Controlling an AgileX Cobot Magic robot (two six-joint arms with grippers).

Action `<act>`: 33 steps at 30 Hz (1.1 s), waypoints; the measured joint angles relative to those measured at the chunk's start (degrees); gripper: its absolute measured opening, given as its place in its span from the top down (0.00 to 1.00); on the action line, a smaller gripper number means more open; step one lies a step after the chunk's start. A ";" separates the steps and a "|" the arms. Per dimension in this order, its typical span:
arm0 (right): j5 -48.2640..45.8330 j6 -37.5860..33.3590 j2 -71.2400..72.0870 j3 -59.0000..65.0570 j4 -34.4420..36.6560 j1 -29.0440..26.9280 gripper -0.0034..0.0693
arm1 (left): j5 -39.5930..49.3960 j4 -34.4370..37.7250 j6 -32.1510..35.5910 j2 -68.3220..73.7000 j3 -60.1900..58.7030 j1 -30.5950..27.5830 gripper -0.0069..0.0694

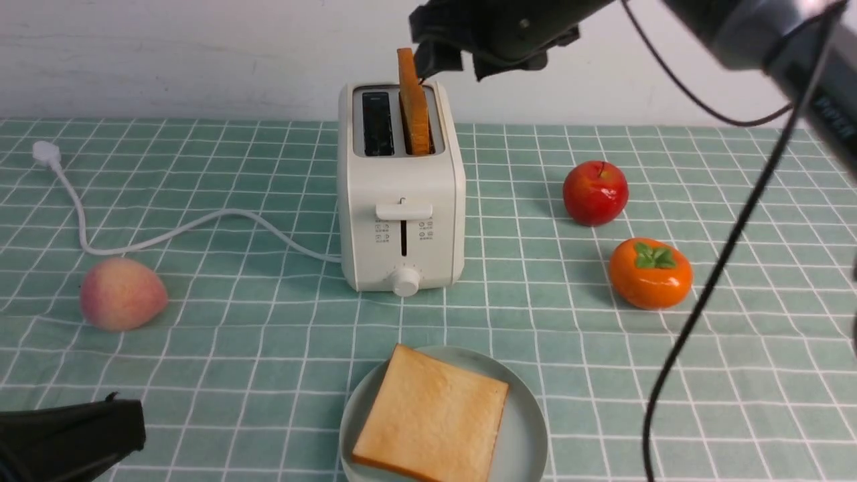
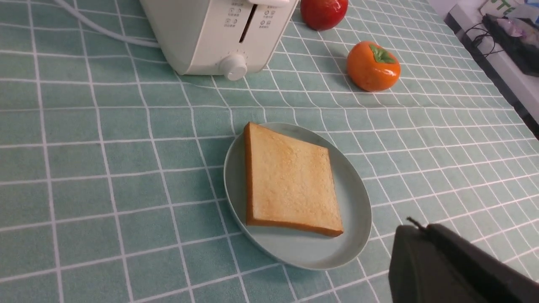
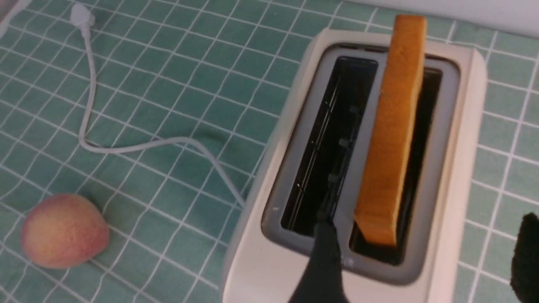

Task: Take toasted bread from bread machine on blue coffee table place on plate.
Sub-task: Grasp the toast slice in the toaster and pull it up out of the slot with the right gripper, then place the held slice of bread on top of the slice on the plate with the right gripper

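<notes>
Front view: the bread machine, a cream-white box with a lever, small printed icons and a round knob on its face, stands in the middle of the blue coffee table, a bench clothed in pale teal with a white grid. Its left slot is dark and empty. From the right slot the standing slice pokes up on edge, leaning slightly, its orange-brown crust showing.

The right claw hangs at 12 o'clock from the machine, just above that slice, with its fingers apart. In the right wrist view one dark finger sits over the rib between the slots and the other lies past the machine's outer side. The slice stands between them, clear of both as far as can be seen.

At 6 o'clock from the machine the plate, round, pale blue-green and low-rimmed, carries the flat slice. It is square, with a pale golden face and a darker crust, and one corner reaches the rim.

The left claw hangs high at 7 o'clock, closed together on nothing, near the plate but apart from it.

An apple lies at 3 o'clock, a persimmon at 4 and a peach at 8. The white cord trails off toward 9.
</notes>
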State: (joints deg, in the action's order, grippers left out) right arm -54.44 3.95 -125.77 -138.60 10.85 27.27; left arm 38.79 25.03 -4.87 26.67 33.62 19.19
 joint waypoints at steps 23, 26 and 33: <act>3.41 0.02 3.19 -0.16 -6.37 0.59 0.81 | 1.06 -2.21 -0.18 0.00 -0.06 0.00 0.93; -1.89 0.02 10.32 -0.40 -8.60 0.33 0.81 | 1.06 -2.26 -0.18 0.00 -0.06 0.00 0.93; -17.71 -2.62 22.94 2.12 -5.20 -6.07 0.81 | 0.58 -2.40 -0.18 0.00 -0.06 0.00 0.93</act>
State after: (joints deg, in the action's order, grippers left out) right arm -72.16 1.33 -102.83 -136.48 5.65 21.20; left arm 39.36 22.64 -5.05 26.67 33.56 19.19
